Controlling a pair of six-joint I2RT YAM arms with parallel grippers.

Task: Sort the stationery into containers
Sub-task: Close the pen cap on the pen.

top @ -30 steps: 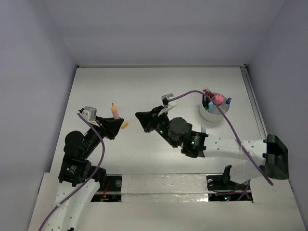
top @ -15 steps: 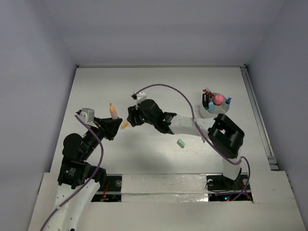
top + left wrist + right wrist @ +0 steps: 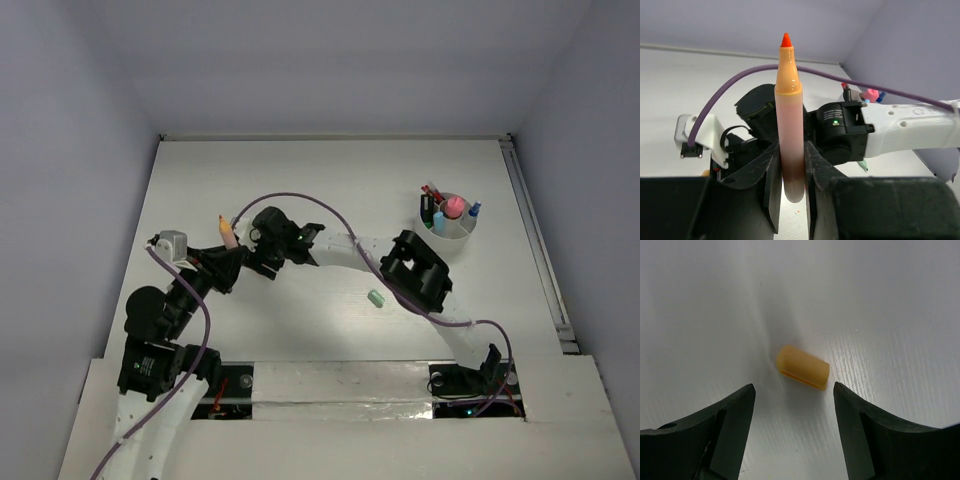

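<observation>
left fingers [image 3: 771,187] grip an uncapped orange marker [image 3: 790,125] upright; right fingers [image 3: 727,432], spread, hover over its small orange cap [image 3: 803,367] on the white bench [image 3: 890,300]. an off-centre squeeze could flick it away.

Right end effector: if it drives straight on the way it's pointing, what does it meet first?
The orange cap, lying on the table roughly centred between the right end effector's open fingers. Nothing appears to lie in between, though depth is hard to judge.
</observation>
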